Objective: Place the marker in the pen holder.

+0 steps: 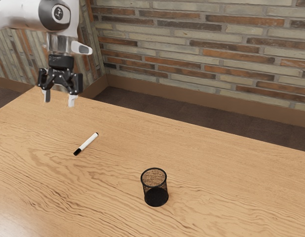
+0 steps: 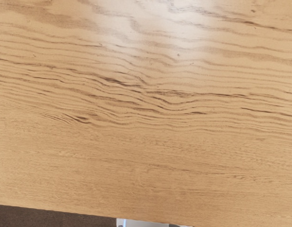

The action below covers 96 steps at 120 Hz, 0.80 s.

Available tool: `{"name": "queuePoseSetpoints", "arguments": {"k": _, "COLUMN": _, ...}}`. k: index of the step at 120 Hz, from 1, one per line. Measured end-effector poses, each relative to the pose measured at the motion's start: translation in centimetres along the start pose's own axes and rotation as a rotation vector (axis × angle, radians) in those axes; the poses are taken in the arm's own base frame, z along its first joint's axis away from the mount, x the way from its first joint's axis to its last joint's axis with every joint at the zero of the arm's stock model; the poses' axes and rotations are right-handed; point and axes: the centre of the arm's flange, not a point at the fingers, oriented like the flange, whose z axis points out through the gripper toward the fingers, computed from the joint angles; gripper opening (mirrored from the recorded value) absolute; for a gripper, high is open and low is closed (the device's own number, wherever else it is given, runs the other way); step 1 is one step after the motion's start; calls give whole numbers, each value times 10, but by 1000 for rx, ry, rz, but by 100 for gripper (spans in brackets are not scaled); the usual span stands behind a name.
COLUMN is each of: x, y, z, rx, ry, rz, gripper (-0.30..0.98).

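Robot gripper, black, two-fingered [image 1: 59, 101]: one, raised above the wooden table with pale brown grain [image 1: 226, 168]; fingers spread apart, nothing between them. Marker, slim, white-barrelled, black at the ends [image 1: 87, 143]: one, lying on its side on the tabletop, lower than the gripper and off toward the exterior view's right. Pen holder, black wire mesh, round, open-topped [image 1: 155, 187]: one, upright, the same way from the gripper but farther off than the marker, well apart from both.
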Motion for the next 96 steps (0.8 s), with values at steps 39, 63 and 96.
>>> {"name": "queuePoseSetpoints", "arguments": {"k": 39, "x": 40, "y": -3, "z": -18, "rx": -6, "ry": 320, "rz": -17, "gripper": 69}}
{"name": "queuePoseSetpoints", "arguments": {"k": 63, "x": 126, "y": -29, "z": 68, "rx": 23, "ry": 339, "rz": -27, "gripper": 69}}
{"name": "queuePoseSetpoints", "arguments": {"k": 96, "x": 206, "y": -66, "z": 147, "rx": 99, "ry": 384, "rz": 31, "gripper": 69}}
